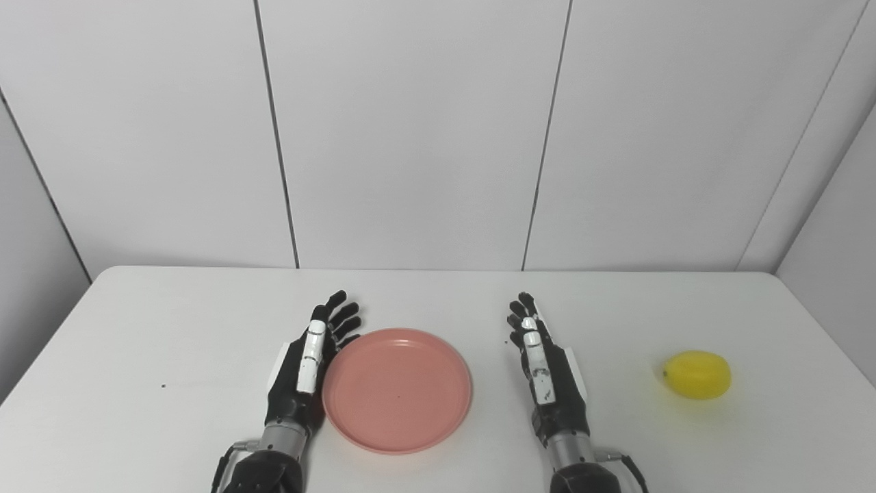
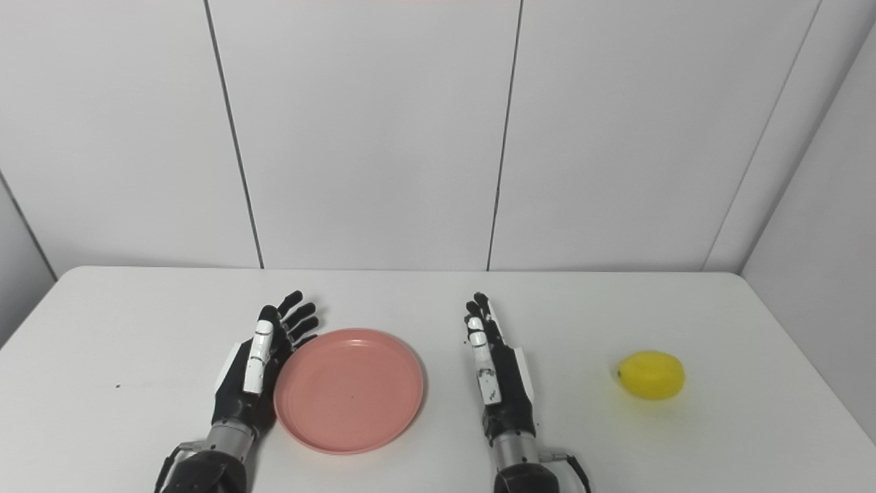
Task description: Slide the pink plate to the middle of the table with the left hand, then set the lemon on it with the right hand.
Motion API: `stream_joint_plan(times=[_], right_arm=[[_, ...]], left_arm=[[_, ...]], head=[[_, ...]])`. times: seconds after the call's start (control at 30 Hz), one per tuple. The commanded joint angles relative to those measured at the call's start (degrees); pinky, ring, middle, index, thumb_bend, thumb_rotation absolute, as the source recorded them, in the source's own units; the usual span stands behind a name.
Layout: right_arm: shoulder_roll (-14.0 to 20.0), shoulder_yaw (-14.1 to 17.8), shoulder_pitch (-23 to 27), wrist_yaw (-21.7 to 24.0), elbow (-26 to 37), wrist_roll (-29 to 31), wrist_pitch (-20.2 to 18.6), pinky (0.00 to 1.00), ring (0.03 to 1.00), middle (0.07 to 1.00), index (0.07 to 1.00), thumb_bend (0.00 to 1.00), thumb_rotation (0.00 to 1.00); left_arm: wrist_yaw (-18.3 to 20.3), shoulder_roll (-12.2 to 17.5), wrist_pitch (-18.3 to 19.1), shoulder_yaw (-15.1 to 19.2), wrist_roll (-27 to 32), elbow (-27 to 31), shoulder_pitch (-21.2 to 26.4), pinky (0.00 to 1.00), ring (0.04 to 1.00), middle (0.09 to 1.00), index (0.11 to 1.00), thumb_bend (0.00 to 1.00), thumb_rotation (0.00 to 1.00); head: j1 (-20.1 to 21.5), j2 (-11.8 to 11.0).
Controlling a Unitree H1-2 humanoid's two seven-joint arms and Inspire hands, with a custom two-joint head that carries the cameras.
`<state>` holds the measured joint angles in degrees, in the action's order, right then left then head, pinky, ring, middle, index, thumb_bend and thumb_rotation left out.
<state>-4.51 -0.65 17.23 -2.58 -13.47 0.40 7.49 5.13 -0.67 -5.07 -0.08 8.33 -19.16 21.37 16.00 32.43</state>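
A round pink plate (image 1: 397, 390) lies flat on the white table (image 1: 171, 322), a little left of the middle and near the front edge. My left hand (image 1: 308, 363) stands open against the plate's left rim, fingers stretched forward, holding nothing. To the right of the plate, my right hand (image 1: 544, 366) is open too, edge-on to the table, with a gap between it and the plate. A yellow lemon (image 1: 697, 374) rests on the table well right of that hand, untouched.
White wall panels (image 1: 410, 137) rise behind the table's far edge. A side wall (image 1: 835, 226) closes in at the right. A small dark speck (image 1: 163, 385) marks the table at the left.
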Motion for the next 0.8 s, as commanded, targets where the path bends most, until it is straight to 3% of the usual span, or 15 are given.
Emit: stream_joint_plan(times=[0.0,0.27,0.43,0.5,0.6,0.77], right_arm=[[-0.73,-0.16,2.07,-0.31,0.80,-0.32,2.75,0.99,0.951,0.943,0.961,0.70,1.00],[0.06,-0.22,2.58,-0.73,2.97,-1.28,1.57,1.00,0.972,0.944,0.961,0.69,1.00],[1.44,0.28,2.29,-3.95,7.42,-7.42,-1.06,0.98,0.951,0.942,0.955,0.72,0.99],[2.29,0.44,1.85,-5.71,10.29,-11.43,-3.16,0.94,0.935,0.928,0.949,0.69,0.91],[3.60,1.31,1.17,-7.40,14.78,-15.42,-5.88,0.89,0.918,0.915,0.935,0.67,0.64],[5.85,2.99,0.74,-10.26,19.06,-21.88,-8.58,0.89,0.905,0.899,0.931,0.75,0.51]], left_arm=[[0.58,-0.72,-0.98,-0.46,-0.29,-0.35,0.91,0.84,0.882,0.880,0.883,0.69,1.00],[0.56,-1.32,0.40,-1.12,-0.62,0.09,1.52,0.84,0.878,0.874,0.880,0.69,1.00],[0.01,-1.69,1.63,-1.57,-1.16,0.42,1.42,0.82,0.871,0.864,0.873,0.71,1.00],[0.24,-1.74,1.73,-1.77,-1.30,0.43,1.38,0.82,0.871,0.865,0.875,0.72,1.00],[0.73,-1.89,1.64,-2.06,-1.17,0.18,1.48,0.83,0.877,0.871,0.881,0.71,1.00],[1.14,-1.92,1.36,-2.43,-1.38,-0.36,1.63,0.83,0.880,0.875,0.884,0.71,1.00]], head=[[0.40,0.45],[1.36,2.43],[1.89,2.77],[2.08,2.78],[2.39,2.68],[3.12,2.18]])
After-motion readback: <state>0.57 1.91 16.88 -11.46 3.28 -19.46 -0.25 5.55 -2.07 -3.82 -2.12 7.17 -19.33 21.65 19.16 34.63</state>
